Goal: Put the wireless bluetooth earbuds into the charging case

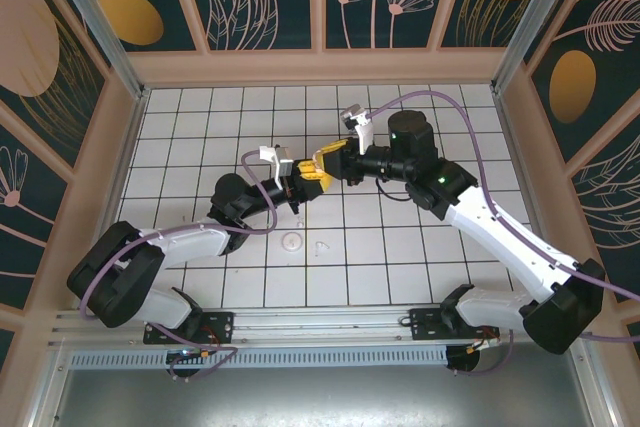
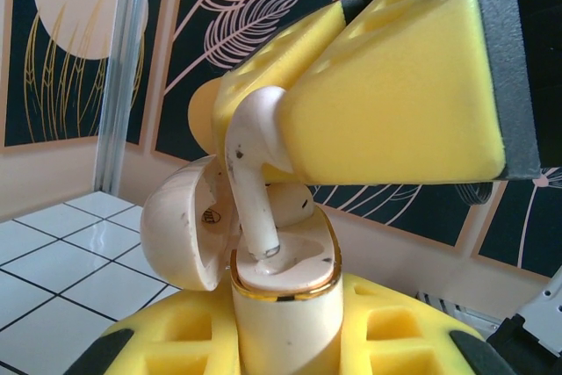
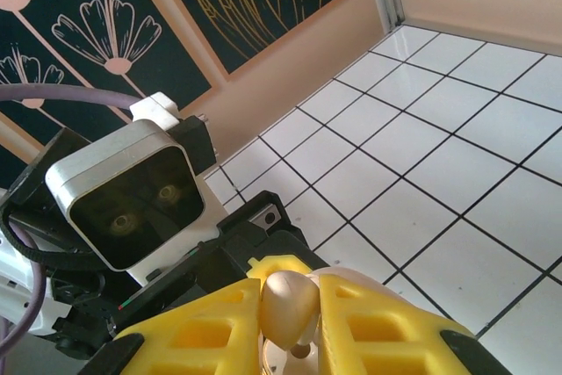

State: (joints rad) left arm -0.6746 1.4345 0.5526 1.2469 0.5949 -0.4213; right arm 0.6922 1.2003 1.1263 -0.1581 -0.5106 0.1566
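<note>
Earbud (image 2: 255,173), pale cream-pink, is pinched by its rounded head between the yellow foam fingers of the right claw (image 3: 290,318), which is clamped on it. Its stem hangs down from that claw, and the tip sits in a socket in the top of the charging case (image 2: 285,305). The bud leans slightly and is not fully seated. The charging case stands upright between the yellow fingers of the left claw (image 2: 285,344), which is clamped around its lower body. A gold rim runs around the case's open top. Its lid (image 2: 189,226) is swung open to the side of the left claw, hollow side facing the earbud. A second pale shape lies in the case just behind the stem; I cannot tell whether it is another bud. From above, the two claws meet tip to tip over the middle of the white tiled table (image 1: 450,107), with the right claw's fingertips a little higher than the left's. On the tiles, nearer the arm bases than the left claw, lies a flat white disc (image 1: 291,240) with a tiny pale piece (image 1: 320,245) just beside it, too small to identify.
</note>
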